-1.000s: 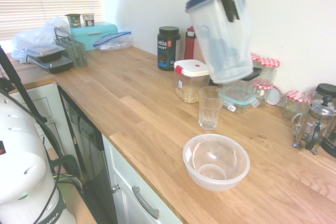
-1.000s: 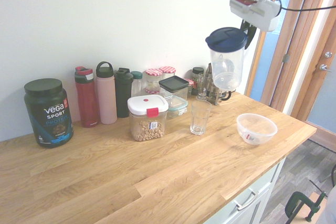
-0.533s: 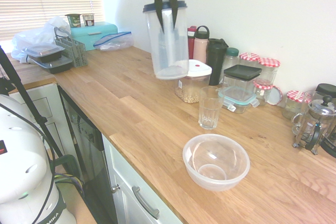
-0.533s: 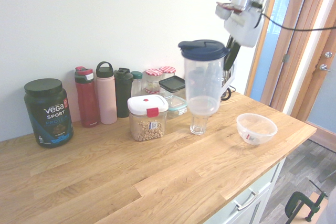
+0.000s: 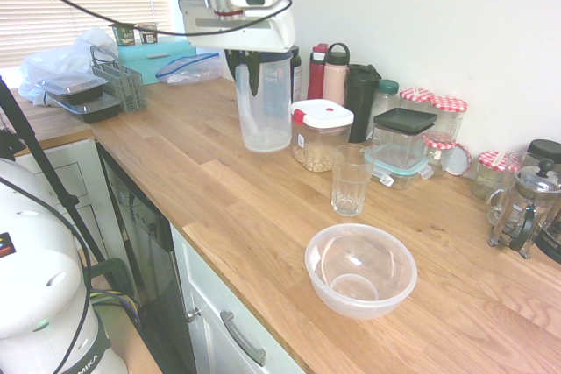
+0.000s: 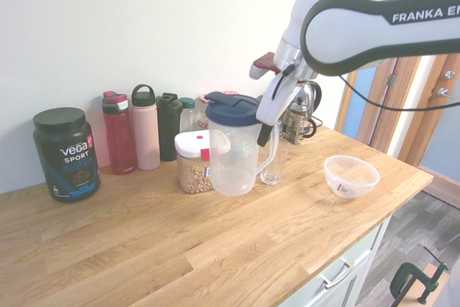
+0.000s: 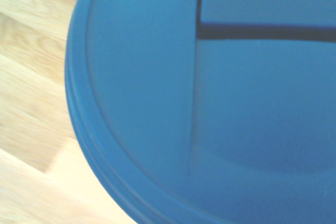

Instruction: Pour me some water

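Note:
A clear plastic pitcher (image 5: 263, 107) (image 6: 233, 150) with a dark blue lid is held upright, its base well above the wooden counter (image 5: 219, 208), left of the food container with the red clip. My gripper (image 5: 254, 74) (image 6: 268, 133) reaches down from above and is shut on the pitcher's handle. The blue lid (image 7: 210, 103) fills the wrist view. An empty-looking ribbed drinking glass (image 5: 351, 179) (image 6: 273, 161) stands apart, on the handle side of the pitcher. I cannot make out a water level in the pitcher.
A clear plastic bowl (image 5: 360, 269) (image 6: 351, 175) sits near the counter's front edge beyond the glass. A container of chickpeas (image 5: 319, 135), bottles (image 6: 146, 127), a black tub (image 6: 66, 152), jars (image 5: 447, 124) and a French press (image 5: 524, 208) line the wall.
The arm has swung the pitcher from high above the glass down and away from it, lowering it, still in the air, near the chickpea container. The grip on the handle is unchanged.

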`<act>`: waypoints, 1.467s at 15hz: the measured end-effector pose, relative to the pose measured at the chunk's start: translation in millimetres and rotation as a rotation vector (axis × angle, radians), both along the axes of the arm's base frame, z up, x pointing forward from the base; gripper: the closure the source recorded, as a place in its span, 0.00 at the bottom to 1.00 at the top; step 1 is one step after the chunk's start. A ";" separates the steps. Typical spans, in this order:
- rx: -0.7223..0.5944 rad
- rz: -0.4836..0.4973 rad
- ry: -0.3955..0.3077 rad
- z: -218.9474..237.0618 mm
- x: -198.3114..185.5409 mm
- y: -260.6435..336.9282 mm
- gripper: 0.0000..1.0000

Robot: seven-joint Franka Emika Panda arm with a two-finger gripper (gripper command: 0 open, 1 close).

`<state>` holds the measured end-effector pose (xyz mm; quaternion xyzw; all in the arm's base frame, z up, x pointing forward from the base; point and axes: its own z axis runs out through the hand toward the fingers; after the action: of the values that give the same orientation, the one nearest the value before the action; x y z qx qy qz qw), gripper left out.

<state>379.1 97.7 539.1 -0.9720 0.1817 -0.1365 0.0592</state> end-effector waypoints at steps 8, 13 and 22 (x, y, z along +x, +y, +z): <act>0.017 0.050 0.035 -40.8 -15.7 55.2 1.00; 0.021 0.061 0.047 -56.4 -7.6 63.4 1.00; 0.022 0.061 0.071 -78.9 -10.9 77.2 0.00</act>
<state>368.2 174.9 460.3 -0.9806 0.1554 -0.0982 0.0676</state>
